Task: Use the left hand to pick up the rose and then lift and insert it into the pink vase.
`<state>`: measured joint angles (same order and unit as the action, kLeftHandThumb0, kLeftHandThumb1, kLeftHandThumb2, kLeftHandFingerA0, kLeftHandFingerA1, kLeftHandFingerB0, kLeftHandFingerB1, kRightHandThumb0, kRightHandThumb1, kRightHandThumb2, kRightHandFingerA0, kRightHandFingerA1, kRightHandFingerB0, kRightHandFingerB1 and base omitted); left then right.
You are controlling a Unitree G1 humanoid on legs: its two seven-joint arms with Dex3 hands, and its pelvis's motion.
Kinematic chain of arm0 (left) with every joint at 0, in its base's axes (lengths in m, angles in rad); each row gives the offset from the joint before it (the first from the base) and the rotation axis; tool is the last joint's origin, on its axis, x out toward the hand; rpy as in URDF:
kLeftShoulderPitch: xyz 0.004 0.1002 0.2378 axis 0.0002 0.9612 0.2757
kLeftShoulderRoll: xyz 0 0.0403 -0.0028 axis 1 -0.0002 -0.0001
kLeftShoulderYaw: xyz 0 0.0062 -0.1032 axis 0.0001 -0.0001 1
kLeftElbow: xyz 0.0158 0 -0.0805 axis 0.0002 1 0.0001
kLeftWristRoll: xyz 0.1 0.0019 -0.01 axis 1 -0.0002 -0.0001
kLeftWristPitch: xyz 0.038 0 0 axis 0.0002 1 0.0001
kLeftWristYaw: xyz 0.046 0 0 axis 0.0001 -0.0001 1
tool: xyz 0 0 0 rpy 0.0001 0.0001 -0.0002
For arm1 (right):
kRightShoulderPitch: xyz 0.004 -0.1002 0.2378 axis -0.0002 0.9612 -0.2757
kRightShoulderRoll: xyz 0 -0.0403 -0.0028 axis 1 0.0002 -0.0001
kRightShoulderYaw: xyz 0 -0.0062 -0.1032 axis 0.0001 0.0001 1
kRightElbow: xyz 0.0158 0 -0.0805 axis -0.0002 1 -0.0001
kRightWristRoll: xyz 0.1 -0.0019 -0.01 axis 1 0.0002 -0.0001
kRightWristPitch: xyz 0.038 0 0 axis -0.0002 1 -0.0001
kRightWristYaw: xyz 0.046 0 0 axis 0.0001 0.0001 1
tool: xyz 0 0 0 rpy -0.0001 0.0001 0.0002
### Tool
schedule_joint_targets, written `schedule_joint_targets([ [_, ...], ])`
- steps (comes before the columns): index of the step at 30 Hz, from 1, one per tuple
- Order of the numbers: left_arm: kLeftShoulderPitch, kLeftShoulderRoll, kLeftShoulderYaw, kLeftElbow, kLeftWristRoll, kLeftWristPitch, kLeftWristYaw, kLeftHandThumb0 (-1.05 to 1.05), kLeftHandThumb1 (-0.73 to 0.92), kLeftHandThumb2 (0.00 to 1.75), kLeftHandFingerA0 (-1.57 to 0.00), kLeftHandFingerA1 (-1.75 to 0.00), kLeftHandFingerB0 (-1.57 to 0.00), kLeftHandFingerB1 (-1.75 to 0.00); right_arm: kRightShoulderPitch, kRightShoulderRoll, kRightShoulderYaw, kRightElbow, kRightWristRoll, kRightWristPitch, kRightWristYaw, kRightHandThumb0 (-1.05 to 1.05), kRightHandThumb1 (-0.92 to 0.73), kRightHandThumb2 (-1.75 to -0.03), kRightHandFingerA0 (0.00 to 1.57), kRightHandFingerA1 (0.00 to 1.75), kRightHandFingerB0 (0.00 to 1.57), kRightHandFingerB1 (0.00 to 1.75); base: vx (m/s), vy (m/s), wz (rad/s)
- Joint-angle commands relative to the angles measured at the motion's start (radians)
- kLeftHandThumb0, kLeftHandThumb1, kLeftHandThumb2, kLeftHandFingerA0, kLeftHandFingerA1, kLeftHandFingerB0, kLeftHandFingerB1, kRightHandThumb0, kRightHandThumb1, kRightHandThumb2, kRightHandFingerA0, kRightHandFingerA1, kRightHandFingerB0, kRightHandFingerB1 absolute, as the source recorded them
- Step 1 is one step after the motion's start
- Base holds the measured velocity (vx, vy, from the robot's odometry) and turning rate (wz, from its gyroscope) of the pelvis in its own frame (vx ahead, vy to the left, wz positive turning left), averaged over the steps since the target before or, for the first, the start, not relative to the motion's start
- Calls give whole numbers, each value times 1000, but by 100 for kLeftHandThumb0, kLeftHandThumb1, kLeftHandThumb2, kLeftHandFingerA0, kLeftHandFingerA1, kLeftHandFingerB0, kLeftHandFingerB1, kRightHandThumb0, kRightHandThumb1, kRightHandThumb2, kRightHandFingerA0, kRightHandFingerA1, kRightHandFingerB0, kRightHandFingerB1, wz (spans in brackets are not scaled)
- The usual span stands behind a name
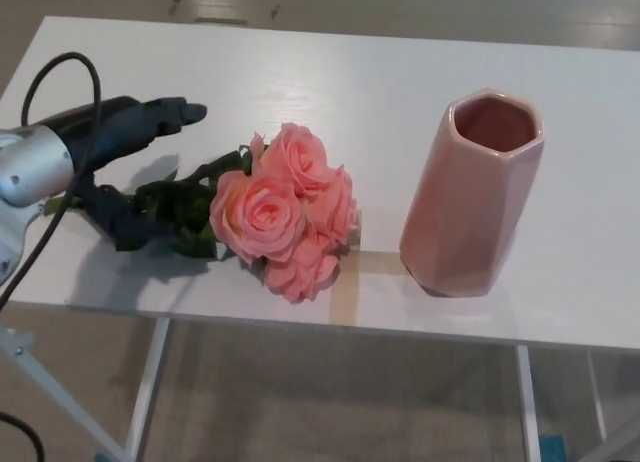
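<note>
A white rectangular surface point(330, 92) on thin metal legs is seen from above, with a grey floor beyond it, and the bunch of salmon-pink artificial roses with dark green leaves point(275, 214) is laid flat on it, blooms toward 3 o'clock and stem end toward 9 o'clock. The black left hand point(118, 152) is placed at that stem end, its fingers point(165, 113) spread apart with nothing clearly gripped, the leafy stem lying on the surface below the hand. The glossy pink hexagonal ceramic vase point(470, 194) stands upright well apart at 3 o'clock of the blooms; the right hand is not seen.
</note>
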<state>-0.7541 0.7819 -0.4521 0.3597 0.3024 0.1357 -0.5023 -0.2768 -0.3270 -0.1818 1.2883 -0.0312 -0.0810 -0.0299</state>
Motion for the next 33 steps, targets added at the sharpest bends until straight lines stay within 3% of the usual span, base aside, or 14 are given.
schedule_joint_targets([
  [1, -11, -1, 0, 19, 84, -16, -34, -65, 38, 77, 0, 0, 0, -5, 2, -11, 4, 5, -2, 6, 2, -30, -68, -59, 65, 49, 54, 44, 0, 0, 0],
  [11, -11, -73, 8, 61, 123, -24, -5, -65, 38, 78, 0, -1, 0, -6, -2, -6, -3, 2, 7, 1, 8, -29, -68, -59, 65, 49, 55, 44, 0, 0, 0],
  [12, -13, -83, 6, 69, 132, -30, 2, -74, 42, 56, 0, -2, 0, -8, -3, -4, -5, 1, 10, 1, 7, -29, -68, -59, 65, 49, 55, 44, 0, 0, 0],
  [13, -14, -87, 6, 73, 136, -32, 4, -74, 42, 56, 0, -2, 0, -8, -3, -4, -7, 0, 11, 1, 7, -29, -68, -59, 65, 49, 55, 44, 0, 0, 0],
  [20, -41, -146, -26, 202, 209, -90, 72, -73, 41, 57, 0, -7, 0, -8, -2, -2, -10, -3, 14, -1, 9, -29, -69, -60, 64, 49, 54, 44, 0, 0, 0],
  [21, -44, -153, -27, 218, 213, -94, 79, -64, 37, 78, 0, -4, 0, -9, 0, -1, -11, -4, 15, -3, 10, -29, -69, -60, 65, 49, 54, 44, 0, 0, 0],
  [23, -48, -168, -28, 242, 225, -100, 94, -64, 37, 78, 0, -4, 0, -9, -1, 0, -12, -3, 15, -3, 9, -29, -69, -60, 65, 49, 54, 44, 0, 0, 0],
  [24, -53, -176, -29, 249, 230, -97, 96, -73, 41, 57, 0, -9, 0, -9, 0, 1, -12, -4, 15, -5, 8, -29, -69, -59, 65, 49, 55, 44, 0, 0, 0],
  [25, -59, -187, -34, 264, 236, -94, 99, -63, 36, 77, 0, -5, 0, -10, 1, 1, -14, -5, 17, -6, 9, -29, -69, -59, 66, 49, 56, 44, 0, 0, 0],
  [33, -108, -244, -52, 385, 270, -118, 143, -64, 37, 78, 0, -5, 0, -10, -17, 4, -30, -8, 25, 0, 22, -30, -68, -59, 66, 49, 55, 44, 0, 0, 0],
])
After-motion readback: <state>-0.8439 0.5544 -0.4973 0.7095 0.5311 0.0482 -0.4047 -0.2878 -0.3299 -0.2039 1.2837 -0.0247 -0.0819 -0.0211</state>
